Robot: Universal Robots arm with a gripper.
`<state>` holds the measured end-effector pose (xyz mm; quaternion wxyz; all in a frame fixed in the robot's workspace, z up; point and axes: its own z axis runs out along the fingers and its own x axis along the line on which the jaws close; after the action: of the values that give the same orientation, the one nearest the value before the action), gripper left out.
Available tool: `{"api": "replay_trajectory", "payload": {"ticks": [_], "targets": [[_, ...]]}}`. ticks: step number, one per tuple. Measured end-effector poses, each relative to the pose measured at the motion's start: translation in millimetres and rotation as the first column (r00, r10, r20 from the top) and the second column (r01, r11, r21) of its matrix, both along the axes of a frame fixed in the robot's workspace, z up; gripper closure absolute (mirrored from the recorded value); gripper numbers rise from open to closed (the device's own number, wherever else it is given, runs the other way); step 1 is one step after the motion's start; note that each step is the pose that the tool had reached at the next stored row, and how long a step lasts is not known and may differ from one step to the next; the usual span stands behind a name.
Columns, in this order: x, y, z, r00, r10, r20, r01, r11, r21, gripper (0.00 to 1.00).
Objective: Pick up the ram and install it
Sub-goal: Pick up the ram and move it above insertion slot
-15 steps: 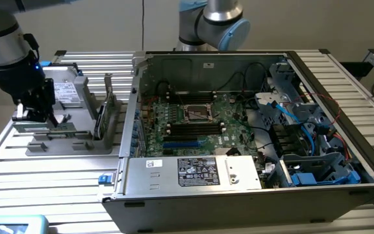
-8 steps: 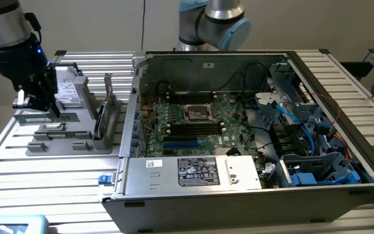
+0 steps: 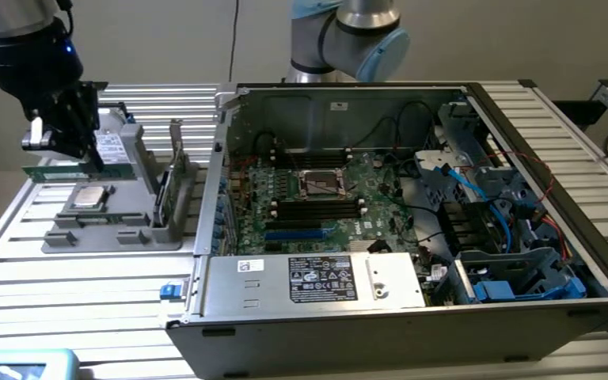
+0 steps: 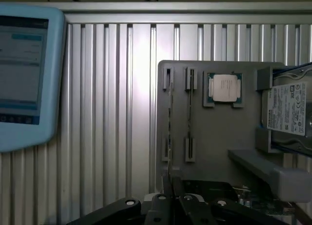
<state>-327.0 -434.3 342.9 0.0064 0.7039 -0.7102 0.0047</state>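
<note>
REMOTE BENCH: My arm's claw (image 3: 88, 158) is clamped shut on the ram (image 3: 48, 170). It holds the green stick level in the air above the gray tray (image 3: 119, 231), at the exterior view's left.

The tray holds a square processor chip (image 3: 88, 198) lying flat and a dark card (image 3: 167, 190) standing on edge. Beside it, the open computer case (image 3: 283, 107) holds the motherboard (image 3: 315, 198), loose cables and a blue drive cage (image 3: 515, 285).

From the wrist, the claw's fingers (image 4: 158, 208) look down on that tray (image 4: 214, 132) and chip (image 4: 225, 88). A labelled hard drive (image 4: 290, 110) is cut off at the edge, and a light-blue screen (image 4: 24, 73) sits nearby. In that view I can't make out the ram with any certainty.
</note>
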Motion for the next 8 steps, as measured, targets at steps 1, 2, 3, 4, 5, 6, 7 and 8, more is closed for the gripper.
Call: {"api": "replay_trajectory", "payload": {"ticks": [1, 2, 3, 4, 5, 6, 7, 8], "targets": [[4.0, -0.5, 4.5, 1.0, 0.0, 0.0, 0.0, 1.0, 0.0005, 0.88], [8.2, -1.1, 9.2, 1.0, 0.0, -0.0002, 0.0, 1.0, 0.0008, 0.88], [12.3, -1.6, 13.6, 1.0, 0.0, -0.0001, 0.0, 1.0, 0.0013, 0.88], [16.4, -2.2, 18.1, 1.0, 0.0, -0.0002, 0.0, 1.0, 0.0018, 0.88], [20.5, -2.7, 22.8, 1.0, 0.0, -0.0002, 0.0, 1.0, 0.0025, 0.88], [24.4, -3.2, 27.3, 1.0, 0.0, -0.0003, 0.0, 1.0, 0.0031, 0.88], [28.4, -3.7, 31.9, 1.0, 0.0, -0.0003, 0.0, 1.0, 0.0039, 0.88], [32.5, -4.3, 36.4, 1.0, 0.0, -0.0002, 0.0, 1.0, 0.0045, 0.88]]}}
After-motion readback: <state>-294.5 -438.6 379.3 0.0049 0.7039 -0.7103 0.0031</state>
